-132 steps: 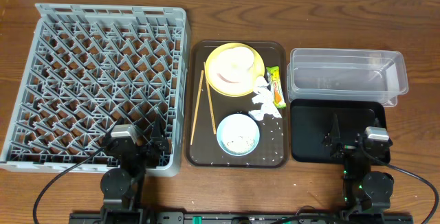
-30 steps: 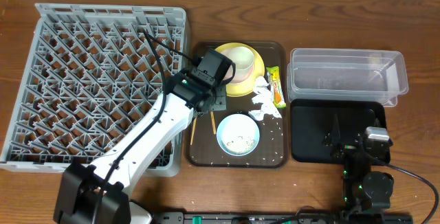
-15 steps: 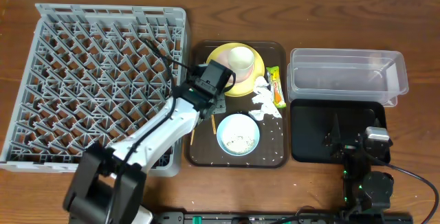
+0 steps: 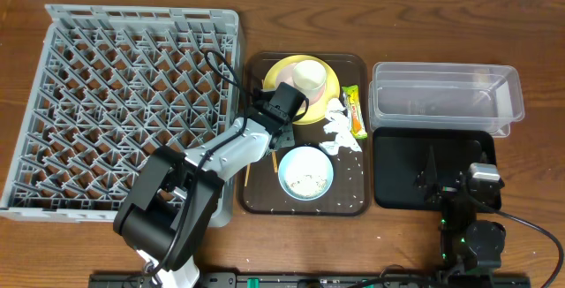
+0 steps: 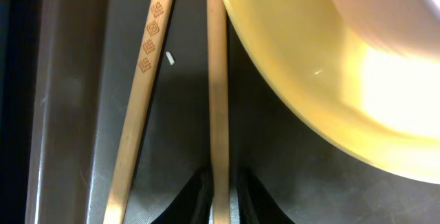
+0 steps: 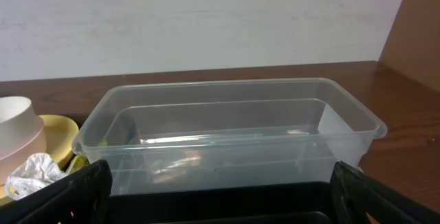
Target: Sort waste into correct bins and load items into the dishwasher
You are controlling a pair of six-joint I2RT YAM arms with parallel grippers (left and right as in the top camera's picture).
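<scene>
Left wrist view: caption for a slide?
Left gripper straddling one wooden chopstick on the dark tray, beside the yellow plate.

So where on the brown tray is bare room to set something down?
Two patches only: the brown tray's near-left corner, beside the blue bowl, and its near-right corner, past the bowl, dotted with rice. Crowded around the plate, paper scraps and left end effector.

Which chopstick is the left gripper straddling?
The plain chopstick beside the yellow plate: it runs between the fingertips of the left gripper. The chopstick with the carved pattern lies outside them, farther from the plate.
</scene>
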